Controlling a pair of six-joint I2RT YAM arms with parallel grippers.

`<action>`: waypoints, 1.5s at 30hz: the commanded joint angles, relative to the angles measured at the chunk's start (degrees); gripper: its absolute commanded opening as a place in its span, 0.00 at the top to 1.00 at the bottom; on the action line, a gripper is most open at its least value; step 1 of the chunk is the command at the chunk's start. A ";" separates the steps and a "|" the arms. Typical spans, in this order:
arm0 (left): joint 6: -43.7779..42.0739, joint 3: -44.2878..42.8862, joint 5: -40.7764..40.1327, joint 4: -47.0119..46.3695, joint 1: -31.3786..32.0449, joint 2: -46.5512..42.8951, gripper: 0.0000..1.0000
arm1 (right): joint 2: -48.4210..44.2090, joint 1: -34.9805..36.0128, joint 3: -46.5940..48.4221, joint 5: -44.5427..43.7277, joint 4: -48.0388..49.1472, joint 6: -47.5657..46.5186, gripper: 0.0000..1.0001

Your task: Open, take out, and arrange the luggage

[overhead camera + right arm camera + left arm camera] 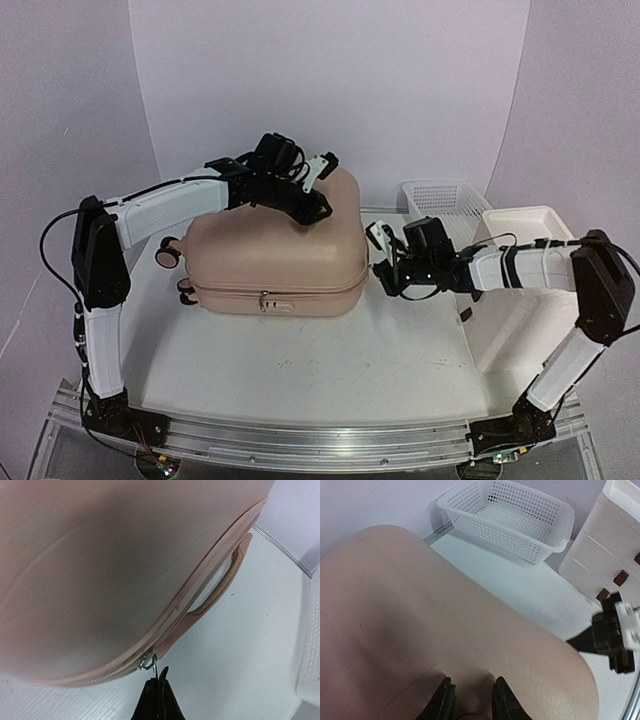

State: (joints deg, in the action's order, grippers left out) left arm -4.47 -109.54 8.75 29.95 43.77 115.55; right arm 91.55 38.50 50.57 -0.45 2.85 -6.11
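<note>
The pale pink luggage (275,258) lies flat and closed on the table, black wheels to the left. My left gripper (318,208) rests open on its top shell near the back right; in the left wrist view its black fingers (443,702) stand apart on the pink shell (420,620), holding nothing. My right gripper (378,272) is at the luggage's right side. In the right wrist view it (159,680) is shut on the metal zipper pull (150,661), beside the pink side handle (220,582).
A white mesh basket (445,205) sits at the back right; it also shows in the left wrist view (507,517). A white drawer cabinet (520,290) stands at the right edge, under my right arm. A second zipper pull (266,300) hangs on the luggage's front.
</note>
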 commanded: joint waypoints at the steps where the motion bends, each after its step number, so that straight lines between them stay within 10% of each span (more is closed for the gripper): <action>1: 0.51 6.59 -2.22 13.21 -0.70 1.11 0.74 | 10.91 -6.55 13.36 1.61 5.03 -4.57 1.00; 17: 3.82 9.77 2.42 16.03 -1.22 -18.29 0.48 | 8.54 16.32 11.32 7.87 14.36 2.88 1.00; 26: -0.83 -5.20 1.09 18.56 -1.22 -8.36 0.28 | 13.02 29.33 13.20 -0.23 17.01 9.71 1.00; 34: -4.31 -29.54 -4.34 25.05 -1.23 10.87 0.32 | 13.61 29.40 14.11 -9.33 9.10 11.45 1.00; 45: 0.53 -15.40 -5.37 24.51 -5.21 7.72 0.50 | 10.90 29.36 10.13 -9.51 8.44 15.83 1.00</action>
State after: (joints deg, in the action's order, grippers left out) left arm -7.73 -129.99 2.90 49.34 42.19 128.81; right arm 104.95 67.57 61.36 -13.08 9.58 7.62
